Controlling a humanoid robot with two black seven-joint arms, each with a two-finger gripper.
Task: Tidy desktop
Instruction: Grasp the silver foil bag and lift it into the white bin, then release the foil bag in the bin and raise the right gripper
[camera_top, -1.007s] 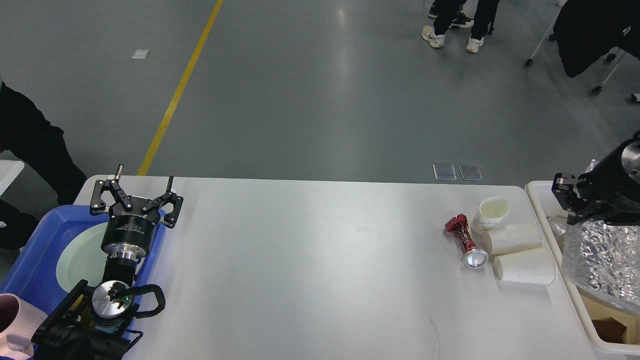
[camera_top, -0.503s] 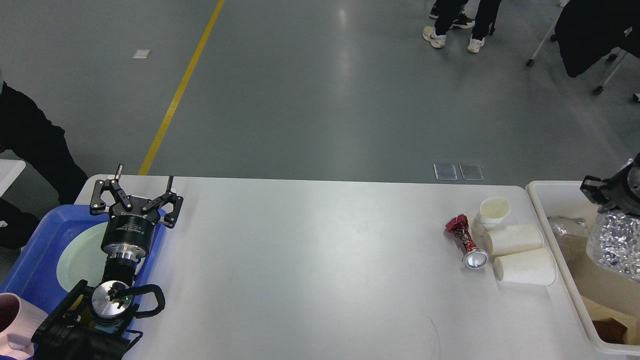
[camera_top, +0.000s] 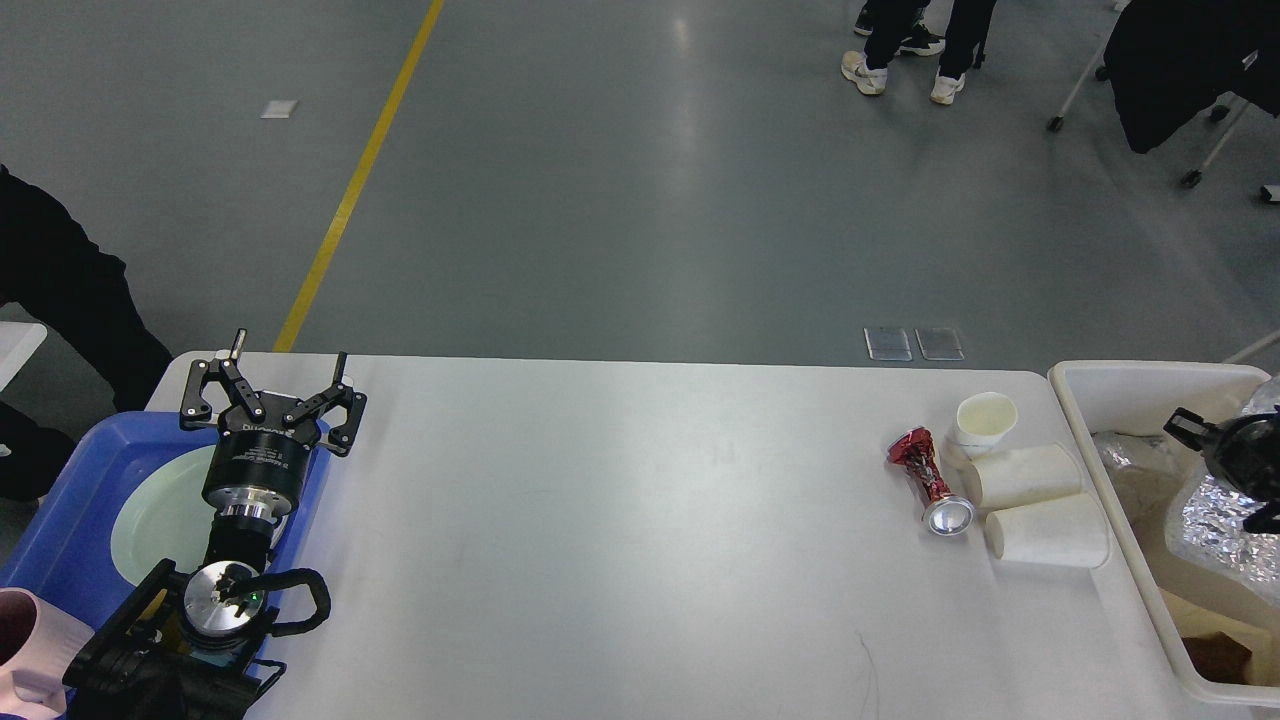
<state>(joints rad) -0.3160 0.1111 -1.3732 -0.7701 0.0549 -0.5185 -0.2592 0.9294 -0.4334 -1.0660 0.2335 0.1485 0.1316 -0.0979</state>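
desktop (camera_top: 620, 520): white top with rounded corners, filling the lower middle of the view, wide bare stretch at its centre.
left gripper (camera_top: 275, 385): at 9 o'clock, over the desktop's far-left corner and the tray's far edge; fingers spread wide, nothing between them.
right gripper (camera_top: 1235, 470): at 3 o'clock by the view's edge, over the bin; seen dark and cut off, so whether it is open or closed, or grips the foil, I cannot tell.
tray (camera_top: 70, 500): blue, just off the desktop's left edge, at 8 o'clock.
plate (camera_top: 160, 515): pale green, round, lying in the tray, partly hidden by the left arm.
mug (camera_top: 25, 650): pink, at 7 o'clock, lower-left corner, cut off by the edge.
can (camera_top: 928, 480): red, crushed, on its side at 3 o'clock on the desktop, silver end toward the viewer.
cups (camera_top: 1020, 478): three white paper ones just right of the can; the far one upright, the two nearer ones lying on their sides, side by side.
bin (camera_top: 1120, 385): cream-white, against the desktop's right edge.
foil (camera_top: 1215, 525): crinkled silver, in the bin, beside the right gripper.
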